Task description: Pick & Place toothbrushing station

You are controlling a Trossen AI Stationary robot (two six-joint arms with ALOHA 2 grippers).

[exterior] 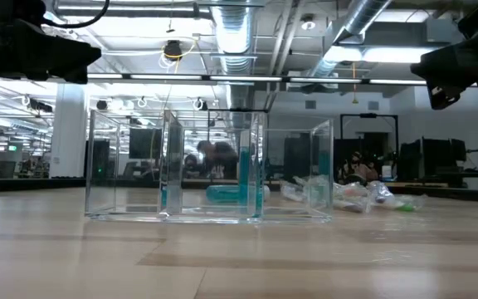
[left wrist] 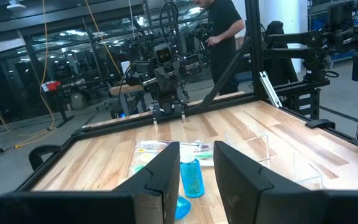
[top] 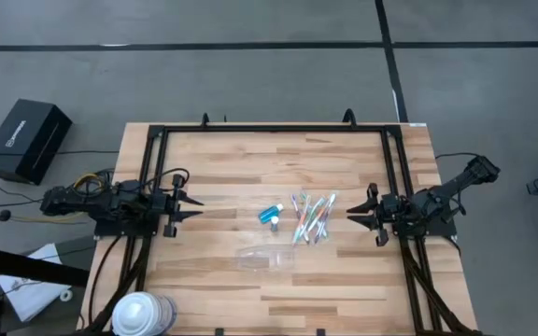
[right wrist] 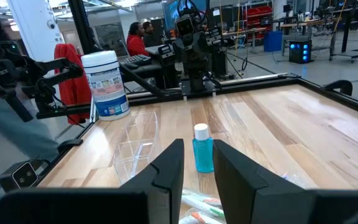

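Both the left gripper (top: 197,207) and right gripper (top: 351,214) are being held slightly apart, flanking the small blue bottles (top: 270,215) and thin pastel toothbrushes (top: 310,217) on the wooden surface (top: 232,168).

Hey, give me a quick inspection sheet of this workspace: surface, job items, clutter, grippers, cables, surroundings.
Surface: wooden table, inside a black frame.
Job's things: clear plastic box near the table's middle; two blue bottles with white caps beside it; toothbrushes in a loose pile, none in the box.
Clutter: big white-and-blue tub at the table's near left corner.
Grippers: left gripper at the left edge, open, holding nothing; right gripper at the right edge, open, holding nothing.
Cables: black and yellow cables behind the left arm.
Surroundings: grey floor, black box to the left; people in the room beyond.
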